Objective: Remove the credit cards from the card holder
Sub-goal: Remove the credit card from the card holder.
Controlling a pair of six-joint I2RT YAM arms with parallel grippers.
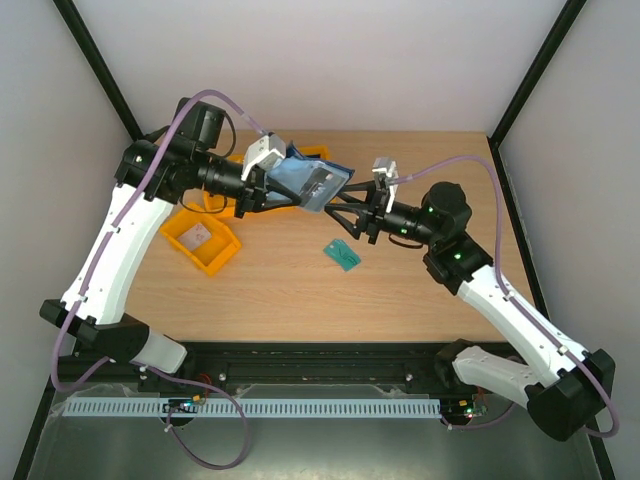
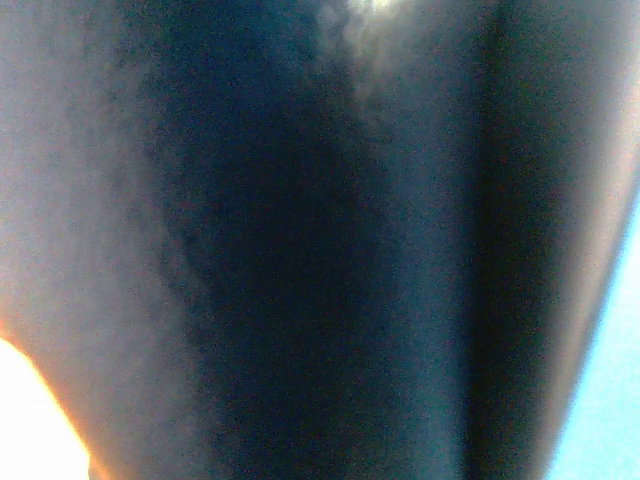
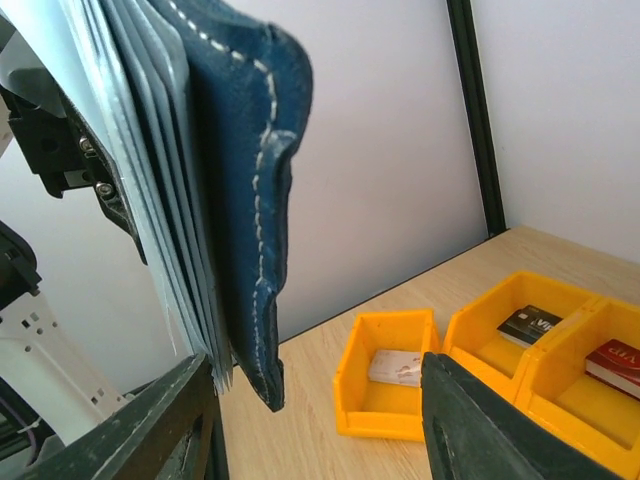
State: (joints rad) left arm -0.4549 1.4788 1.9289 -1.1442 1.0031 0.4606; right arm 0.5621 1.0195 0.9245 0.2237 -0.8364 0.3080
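Observation:
The card holder (image 1: 312,180), dark navy outside with pale clear sleeves, hangs open in the air over the back of the table, and my left gripper (image 1: 283,190) is shut on its left side. A dark blur close to the lens fills the left wrist view, hiding the fingers there. My right gripper (image 3: 315,400) stands open at the holder's lower right corner (image 3: 240,200), with the sleeve edges next to its left finger (image 3: 150,420). Credit cards lie in the bins: a pale one (image 3: 395,367), a dark one (image 3: 530,323) and a red one (image 3: 620,362).
Orange bins (image 3: 345,400) stand in a row at the table's back left; one (image 1: 215,258) shows beside the left arm. A teal-green card (image 1: 343,254) lies flat on the wood mid-table. White walls and black frame posts (image 1: 525,90) close the back and sides.

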